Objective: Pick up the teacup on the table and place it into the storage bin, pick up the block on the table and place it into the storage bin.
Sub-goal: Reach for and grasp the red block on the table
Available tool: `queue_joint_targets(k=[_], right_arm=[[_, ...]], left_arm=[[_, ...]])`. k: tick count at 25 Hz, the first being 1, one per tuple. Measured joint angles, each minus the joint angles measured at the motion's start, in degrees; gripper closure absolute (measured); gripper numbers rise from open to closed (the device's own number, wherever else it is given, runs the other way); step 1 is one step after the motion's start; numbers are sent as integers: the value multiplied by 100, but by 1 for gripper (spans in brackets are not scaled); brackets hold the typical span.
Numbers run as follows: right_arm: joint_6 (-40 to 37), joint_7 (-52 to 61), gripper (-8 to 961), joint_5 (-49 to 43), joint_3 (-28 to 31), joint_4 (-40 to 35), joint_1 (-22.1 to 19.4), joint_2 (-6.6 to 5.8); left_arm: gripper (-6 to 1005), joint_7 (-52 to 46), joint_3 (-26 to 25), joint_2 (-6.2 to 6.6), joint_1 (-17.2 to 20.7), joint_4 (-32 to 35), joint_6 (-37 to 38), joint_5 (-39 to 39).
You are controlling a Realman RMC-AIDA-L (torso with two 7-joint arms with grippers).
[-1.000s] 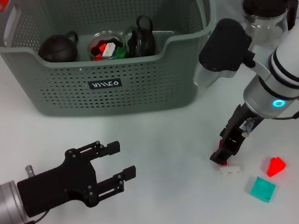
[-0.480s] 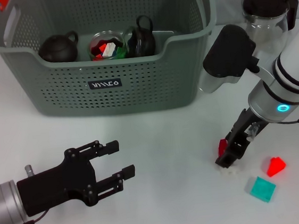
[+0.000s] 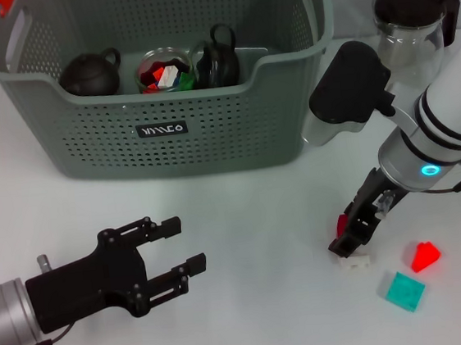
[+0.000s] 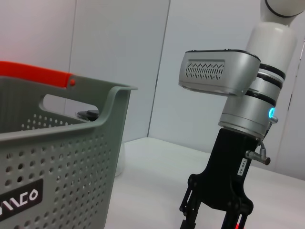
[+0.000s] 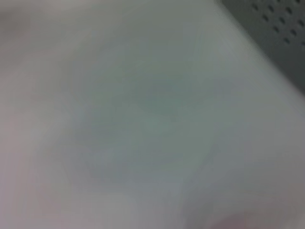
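The right gripper, jaws open just above a white block, is poised right of the bin; the left gripper is held spread.

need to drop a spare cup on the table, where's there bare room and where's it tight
Bare table lies between the storage bin front wall and the left gripper, and on through the middle toward the right gripper. It is crowded around the right gripper: a white block, teal block and red block cluster there, with the glass pitcher behind.
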Motion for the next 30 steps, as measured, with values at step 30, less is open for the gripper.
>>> queue_joint_targets(k=[30], right_arm=[[15,497,306,-6,60,88,20,-10]], left_arm=[[353,0,0,0,-38,-52,-12,0]])
